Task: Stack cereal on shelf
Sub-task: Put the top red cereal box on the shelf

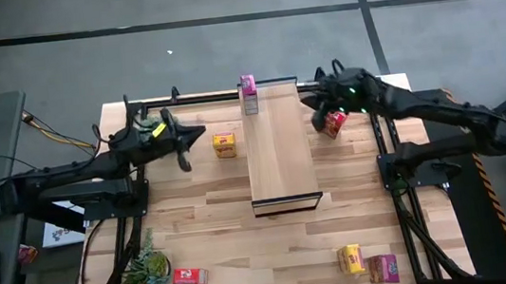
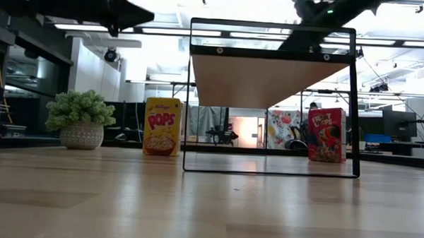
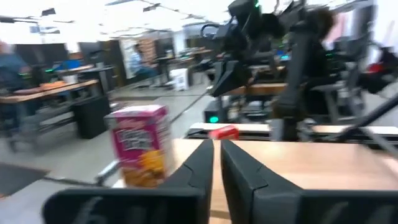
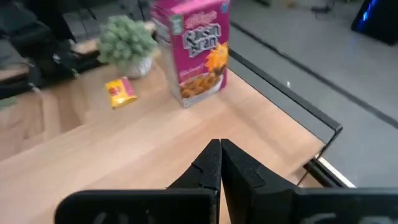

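Note:
The shelf [image 1: 280, 148] is a long light-wood plank on a dark frame in the middle of the table. A magenta cereal box [image 1: 249, 95] stands upright on its base at the shelf's far left corner [image 4: 198, 53]. A yellow box [image 1: 225, 144] stands on the table left of the shelf, and a red box [image 1: 334, 123] stands to its right. My left gripper [image 1: 199, 133] hangs above the table beside the yellow box, shut and holding nothing [image 3: 217, 146]. My right gripper [image 1: 313, 100] hangs shut and holding nothing over the shelf's far right edge [image 4: 220, 146].
A potted plant [image 1: 146, 127] stands under my left arm at the far left, another plant [image 1: 148, 267] at the near left. A red box [image 1: 189, 276] lies near the front left. A yellow box [image 1: 350, 259] and a magenta box [image 1: 383, 268] sit at the front right.

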Robot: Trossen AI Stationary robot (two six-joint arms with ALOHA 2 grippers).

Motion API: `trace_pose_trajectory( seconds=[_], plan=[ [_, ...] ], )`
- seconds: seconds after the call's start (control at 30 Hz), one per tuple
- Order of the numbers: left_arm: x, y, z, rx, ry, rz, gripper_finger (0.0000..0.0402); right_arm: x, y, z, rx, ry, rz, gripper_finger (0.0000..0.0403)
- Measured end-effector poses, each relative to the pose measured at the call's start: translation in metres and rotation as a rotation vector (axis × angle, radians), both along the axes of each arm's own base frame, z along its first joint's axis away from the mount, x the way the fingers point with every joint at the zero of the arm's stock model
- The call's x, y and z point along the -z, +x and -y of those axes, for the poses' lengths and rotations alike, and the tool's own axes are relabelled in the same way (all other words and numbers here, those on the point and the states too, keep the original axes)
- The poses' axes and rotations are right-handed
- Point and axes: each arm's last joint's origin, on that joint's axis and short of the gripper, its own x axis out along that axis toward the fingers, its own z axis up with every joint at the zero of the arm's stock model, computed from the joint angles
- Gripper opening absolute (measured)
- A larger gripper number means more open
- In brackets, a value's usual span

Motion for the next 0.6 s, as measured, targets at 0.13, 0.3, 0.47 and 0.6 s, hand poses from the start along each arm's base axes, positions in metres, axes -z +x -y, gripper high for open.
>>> trace_pose_trajectory(
  seconds=[0.13, 0.3, 0.47, 0.6],
  plan=[
    [0.000, 0.002, 0.008, 0.056, 0.001, 0.001, 0.0093, 0.009, -0.023, -0.015, -0.001, -0.030, 0.145, 0.0002],
    [0.000, 0.003, 0.009, 0.014, 0.022, -0.002, 0.0173, 0.011, -0.042, -0.022, 0.058, 0.022, 0.268, 0.0005],
    [0.000, 0.003, 0.009, -0.007, 0.033, -0.007, 0.0217, 0.010, -0.048, -0.018, 0.129, 0.007, 0.264, 0.0054],
    [0.001, 0.003, 0.009, -0.007, 0.036, -0.014, 0.0222, 0.016, -0.051, -0.010, 0.206, 0.034, 0.120, 0.0140]
  ],
)
